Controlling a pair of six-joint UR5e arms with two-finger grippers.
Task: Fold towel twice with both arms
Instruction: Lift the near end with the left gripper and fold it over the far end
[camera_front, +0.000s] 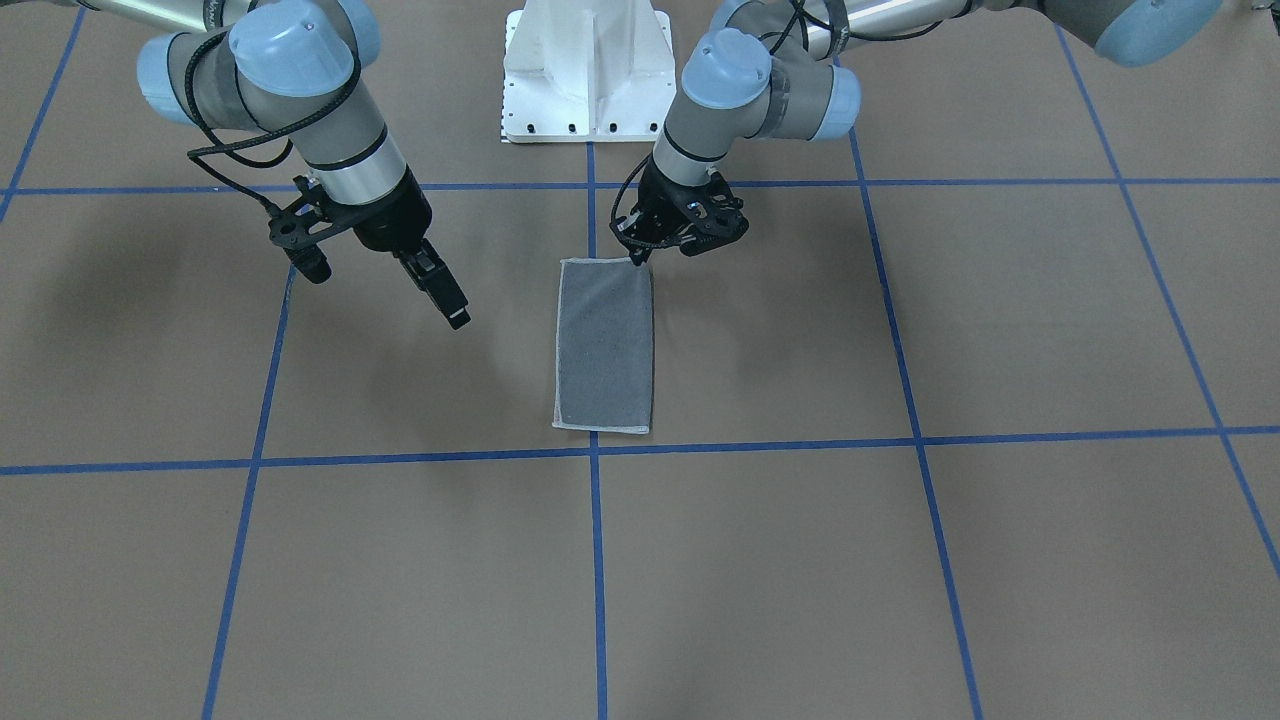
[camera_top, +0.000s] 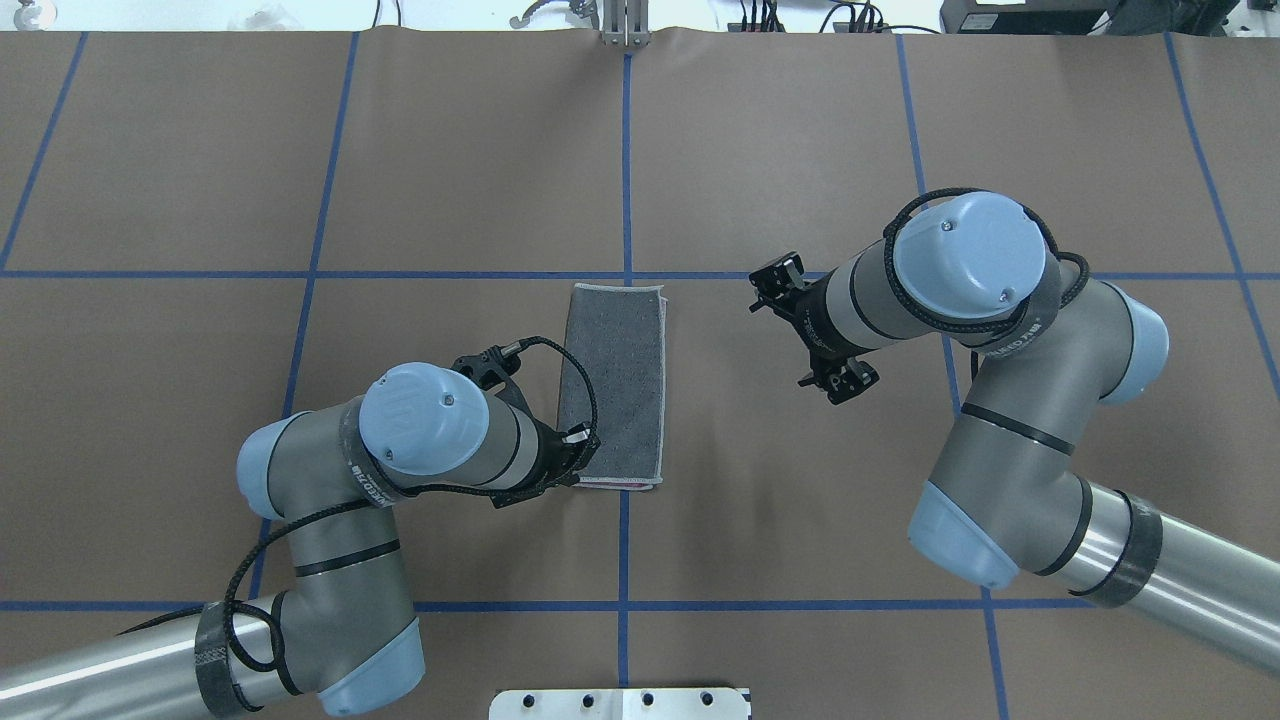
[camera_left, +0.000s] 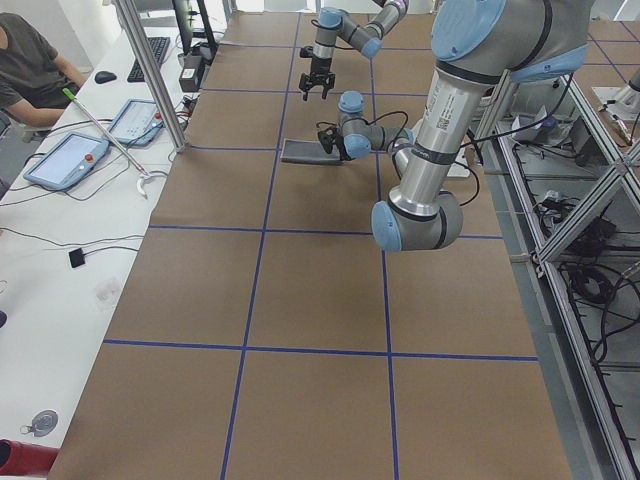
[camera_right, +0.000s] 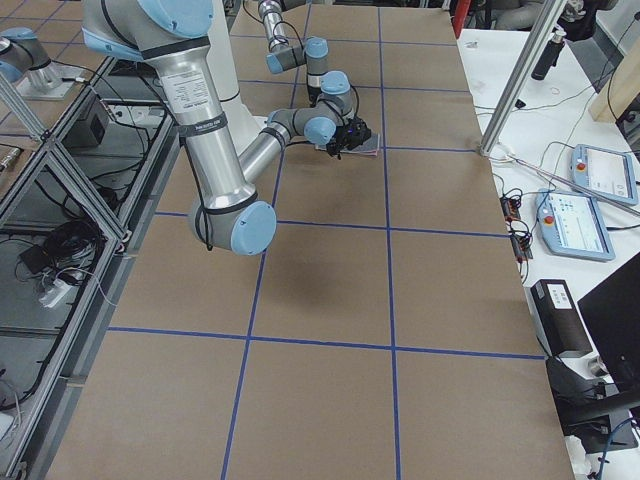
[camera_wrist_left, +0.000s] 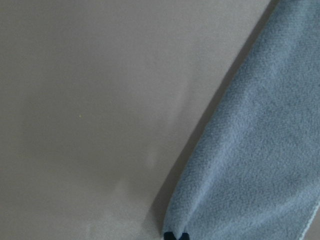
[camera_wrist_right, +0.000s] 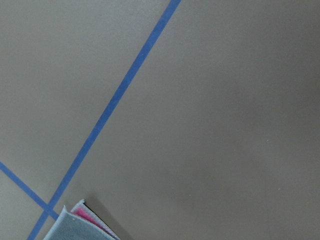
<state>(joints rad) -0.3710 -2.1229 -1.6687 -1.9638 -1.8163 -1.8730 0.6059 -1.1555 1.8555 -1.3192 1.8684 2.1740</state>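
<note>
The towel (camera_front: 605, 345) lies folded once into a long strip, dark grey face up with a pale hem, across the centre blue line (camera_top: 612, 385). My left gripper (camera_front: 640, 257) is at the towel's corner nearest the robot, its fingertips (camera_wrist_left: 175, 236) shut on the cloth's edge (camera_wrist_left: 260, 150). My right gripper (camera_front: 455, 315) hangs open above bare table, off to the side of the towel and touching nothing. In its wrist view only a towel corner (camera_wrist_right: 75, 225) shows, with a sliver of pink between the layers.
Brown table with a blue tape grid (camera_front: 595, 560). The white bolted pedestal (camera_front: 588, 70) stands at the robot's edge behind the towel. In the exterior left view, a side bench with tablets (camera_left: 70, 160) and a seated person runs along the table.
</note>
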